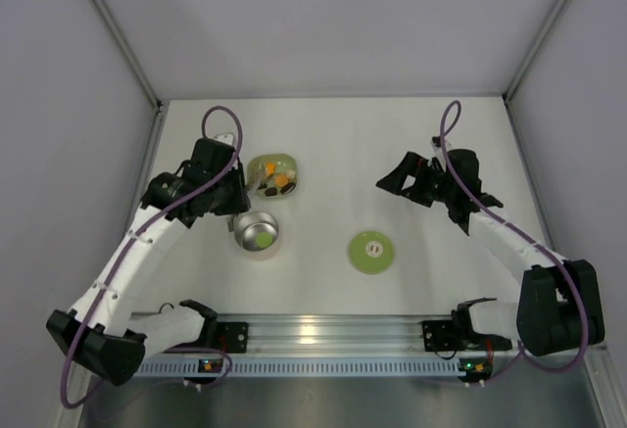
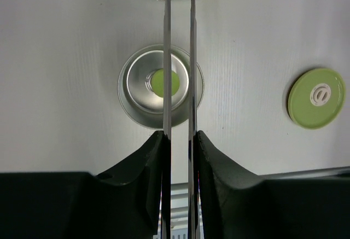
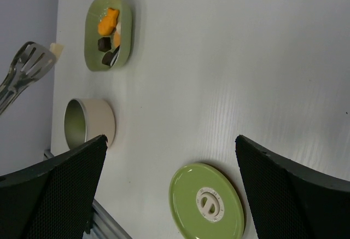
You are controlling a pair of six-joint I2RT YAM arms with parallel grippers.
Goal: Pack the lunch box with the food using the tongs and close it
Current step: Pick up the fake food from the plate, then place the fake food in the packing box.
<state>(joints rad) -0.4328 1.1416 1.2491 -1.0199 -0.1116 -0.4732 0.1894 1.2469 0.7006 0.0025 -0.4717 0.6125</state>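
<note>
Slippage is what we are worrying about first. At the left of the top view, the left gripper point(image 2: 179, 136) is clamping the slim silvery metal tongs point(image 2: 167, 58) partway along their two thin arms. The tips are running off the top edge of the left wrist view, toward the pale green rounded-square dish point(image 3: 92, 36). We are judging that any slackening would be letting them spring apart or twist.

In the upper left of the right wrist view a small pale bit is showing at the tong tips; we are not managing to tell whether it is food. The small bite-sized food pieces point(image 3: 108, 21), orange and dark brown, are lying in the dish. Just below it in the top view, the small round lunch box point(image 3: 101, 120), shiny steel inside and pale outside, is standing open with one yellow-green piece point(image 2: 164, 82) in it. A piece pinched by such thin tips could, we are thinking, be dropping onto the smooth white table point(image 1: 441, 134) between dish and box.

Further right, well apart from the box, the flat round green lid with a white centre point(image 1: 371, 252) is lying flat; it may be sliding rather than lifting. At the right, the right gripper point(image 3: 169, 138) is hanging with its jaws wide apart, holding nothing.

That surface is offering little friction, we are guessing, and plain grey walls point(image 1: 343, 17) are enclosing it on three sides.
</note>
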